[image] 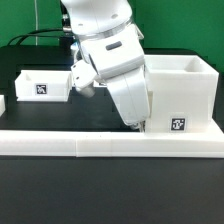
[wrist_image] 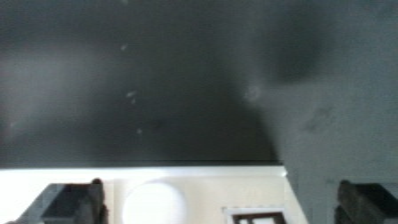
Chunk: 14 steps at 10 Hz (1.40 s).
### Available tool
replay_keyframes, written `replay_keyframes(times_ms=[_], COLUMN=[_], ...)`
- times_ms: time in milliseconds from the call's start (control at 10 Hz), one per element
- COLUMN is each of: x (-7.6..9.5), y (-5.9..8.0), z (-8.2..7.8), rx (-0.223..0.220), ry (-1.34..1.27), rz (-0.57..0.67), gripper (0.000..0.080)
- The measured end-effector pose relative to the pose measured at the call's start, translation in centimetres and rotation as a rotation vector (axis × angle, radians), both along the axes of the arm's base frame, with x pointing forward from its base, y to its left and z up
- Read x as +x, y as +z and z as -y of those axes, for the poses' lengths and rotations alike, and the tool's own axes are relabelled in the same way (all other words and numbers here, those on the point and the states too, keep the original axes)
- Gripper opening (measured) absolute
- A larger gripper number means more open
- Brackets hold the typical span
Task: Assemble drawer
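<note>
A large white open box [image: 185, 90] with a marker tag on its front stands at the exterior view's right. A smaller white drawer tray [image: 45, 85] with a tag stands at the left. My gripper [image: 140, 125] is low, right at the large box's left front corner. In the wrist view my gripper [wrist_image: 217, 205] is open, with its dark fingers [wrist_image: 71, 203] wide apart. A white surface [wrist_image: 187, 190] with the edge of a tag lies between them. I cannot tell whether they touch it. The partly shaded table top lies beside it.
A long low white rail [image: 110, 146] runs across the front of the black table, just before the box and my gripper. A small white piece [image: 2, 102] shows at the far left edge. Dark cables hang at the back.
</note>
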State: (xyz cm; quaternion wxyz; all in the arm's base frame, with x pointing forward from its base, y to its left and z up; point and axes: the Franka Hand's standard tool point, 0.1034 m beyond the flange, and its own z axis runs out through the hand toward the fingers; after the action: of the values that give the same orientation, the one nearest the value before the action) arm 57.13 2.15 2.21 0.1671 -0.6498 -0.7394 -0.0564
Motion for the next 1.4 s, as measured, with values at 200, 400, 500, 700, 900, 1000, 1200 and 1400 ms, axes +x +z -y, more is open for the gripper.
replay_keyframes(times_ms=[200,400,500,700,900,1000,1200,1400], x=[-0.6,-0.9,-0.8,-1.9,-5.4,-7.9,-9.5,-9.4], y=[-0.4,-0.2,0.2,1.4,1.8,1.5,0.8,0.8], z=[2.1,3.7,4.2,5.4,6.5,6.9,7.0,7.1], rx=[0.001,-0.001,-0.007,-0.04,-0.077,-0.087,-0.095,-0.097], ry=[0.017,0.026,0.033,0.035,-0.024,-0.066,-0.113,-0.134], rz=[-0.011,-0.017,-0.009,0.041,0.101,0.112,0.094,0.089], gripper=[0.0649,0.0649,0.0649,0.0649,0.0649,0.0649,0.0649,0.0649])
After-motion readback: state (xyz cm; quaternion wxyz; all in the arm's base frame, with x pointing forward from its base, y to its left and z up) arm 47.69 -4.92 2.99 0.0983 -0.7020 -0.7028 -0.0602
